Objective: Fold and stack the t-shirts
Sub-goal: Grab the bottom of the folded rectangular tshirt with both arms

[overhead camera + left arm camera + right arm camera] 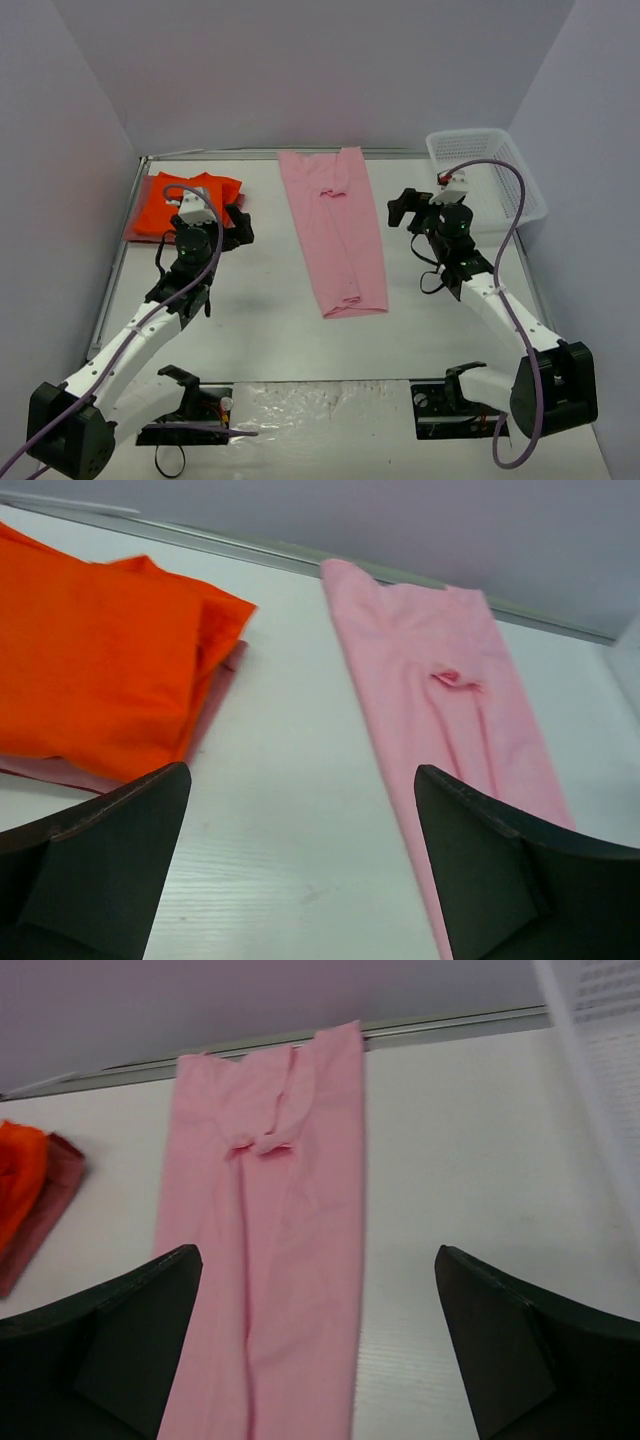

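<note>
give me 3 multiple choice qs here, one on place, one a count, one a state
1. Relative to the pink t-shirt, the orange t-shirt lies: A) on it B) to its left C) to its right
2. T-shirts in view: A) two B) three C) five
3. The left fingers and right fingers are: A) shut on cloth B) one shut C) both open, empty
Key: 1 B, orange sits left of pink in the top view. 2 B, a dull red t-shirt lies under the orange. 3 C, nothing between either pair.

A light pink t-shirt (335, 232) lies folded into a long strip mid-table, while a folded orange t-shirt (180, 203) rests atop a pinkish-red one (45, 1205) far left.
</note>
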Controlling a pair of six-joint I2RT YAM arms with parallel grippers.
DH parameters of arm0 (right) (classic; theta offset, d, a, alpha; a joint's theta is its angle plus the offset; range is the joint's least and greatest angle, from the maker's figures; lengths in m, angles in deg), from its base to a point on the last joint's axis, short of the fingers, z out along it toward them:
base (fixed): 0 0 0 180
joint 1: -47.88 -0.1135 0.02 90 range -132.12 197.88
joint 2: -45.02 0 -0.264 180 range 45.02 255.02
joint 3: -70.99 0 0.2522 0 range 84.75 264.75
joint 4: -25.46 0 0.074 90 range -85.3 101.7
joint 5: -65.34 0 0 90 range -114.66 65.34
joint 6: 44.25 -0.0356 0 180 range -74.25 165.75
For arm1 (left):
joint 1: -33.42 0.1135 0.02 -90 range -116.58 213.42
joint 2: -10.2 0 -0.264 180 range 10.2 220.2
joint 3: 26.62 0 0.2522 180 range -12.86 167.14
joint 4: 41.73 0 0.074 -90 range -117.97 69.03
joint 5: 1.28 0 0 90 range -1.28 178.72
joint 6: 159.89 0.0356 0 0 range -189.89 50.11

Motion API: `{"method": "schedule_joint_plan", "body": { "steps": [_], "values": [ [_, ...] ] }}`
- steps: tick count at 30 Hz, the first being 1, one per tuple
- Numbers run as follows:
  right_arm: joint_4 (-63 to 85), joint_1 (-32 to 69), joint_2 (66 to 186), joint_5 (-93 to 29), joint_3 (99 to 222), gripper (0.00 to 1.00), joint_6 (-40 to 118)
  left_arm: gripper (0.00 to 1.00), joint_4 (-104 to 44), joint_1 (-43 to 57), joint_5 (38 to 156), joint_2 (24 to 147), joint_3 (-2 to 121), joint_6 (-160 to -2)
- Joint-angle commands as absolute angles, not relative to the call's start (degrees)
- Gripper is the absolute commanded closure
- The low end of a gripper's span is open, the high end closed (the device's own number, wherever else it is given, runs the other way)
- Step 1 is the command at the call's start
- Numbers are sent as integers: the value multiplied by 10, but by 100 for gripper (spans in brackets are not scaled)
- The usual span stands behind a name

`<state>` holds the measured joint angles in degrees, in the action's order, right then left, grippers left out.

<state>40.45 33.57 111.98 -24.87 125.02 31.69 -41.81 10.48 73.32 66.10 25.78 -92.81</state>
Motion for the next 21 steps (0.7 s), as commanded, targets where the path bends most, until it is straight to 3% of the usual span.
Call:
{"method": "schedule_joint_plan", "body": {
  "steps": [1, 4, 10, 15, 21],
  "values": [
    [443, 368, 1141, -485, 1233, 0, 205, 6, -379, 97, 861, 655, 260, -1023],
    [457, 398, 1220, -567, 1235, 0, 146, 6, -353, 96, 880, 634, 266, -1032],
    [492, 400, 1179, -501, 1169, 0, 93, 6, -524, 107, 980, 608, 127, -1111],
    [349, 400, 1174, -500, 1229, 0, 162, 6, -622, 134, 1078, 697, 111, -1166],
    [329, 402, 1157, -509, 1212, 0, 171, 6, -640, 121, 1019, 633, 75, -1123]
  ]
}}
